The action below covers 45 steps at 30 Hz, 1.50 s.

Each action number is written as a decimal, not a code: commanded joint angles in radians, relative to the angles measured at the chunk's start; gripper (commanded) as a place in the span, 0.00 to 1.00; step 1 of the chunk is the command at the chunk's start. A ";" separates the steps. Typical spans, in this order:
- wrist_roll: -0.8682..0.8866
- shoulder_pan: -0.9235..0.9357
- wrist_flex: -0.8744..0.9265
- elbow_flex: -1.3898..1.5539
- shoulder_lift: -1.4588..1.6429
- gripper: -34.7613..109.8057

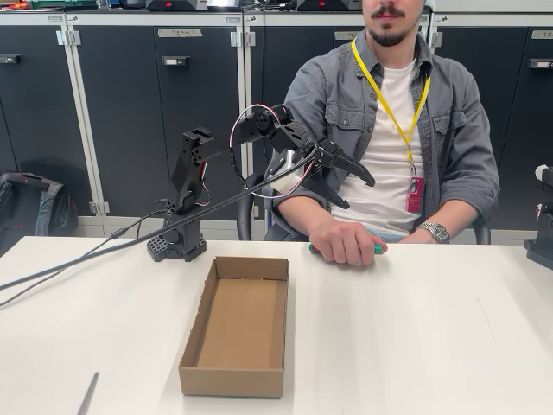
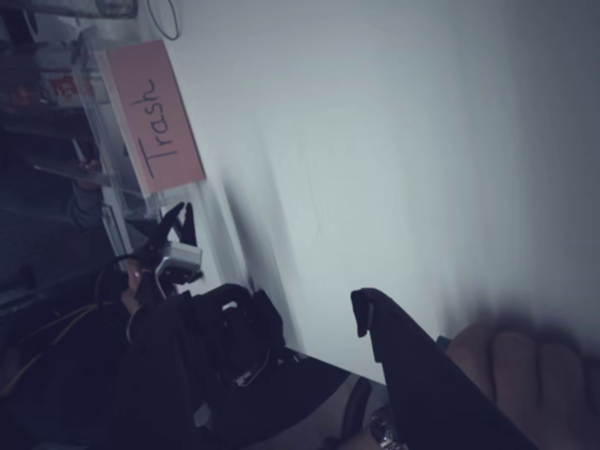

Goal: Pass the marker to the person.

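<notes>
- The marker point(image 1: 378, 249) lies flat on the white table point(image 1: 415, 337) under the person's hand point(image 1: 346, 242) in the fixed view, long axis left-right; green shows at both sides of the fist.
- The gripper point(image 1: 359, 192) hangs in the air above that hand, jaws spread wide and empty, pointing right and downward.
- An open cardboard box point(image 1: 238, 327) sits on the table left of the hand.
- In the wrist view, a pink label reading "Trash" point(image 2: 155, 117) sits at upper left.

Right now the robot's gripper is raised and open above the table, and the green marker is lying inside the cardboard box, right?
Not quite. The fixed view shows the marker under the person's hand on the table, not in the cardboard box. The gripper is indeed raised and open.
</notes>
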 commanded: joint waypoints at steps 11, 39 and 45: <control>-0.018 -0.003 0.008 -0.005 0.092 0.50; -0.038 0.017 0.025 0.000 0.103 0.50; -0.040 0.023 0.025 0.006 0.112 0.50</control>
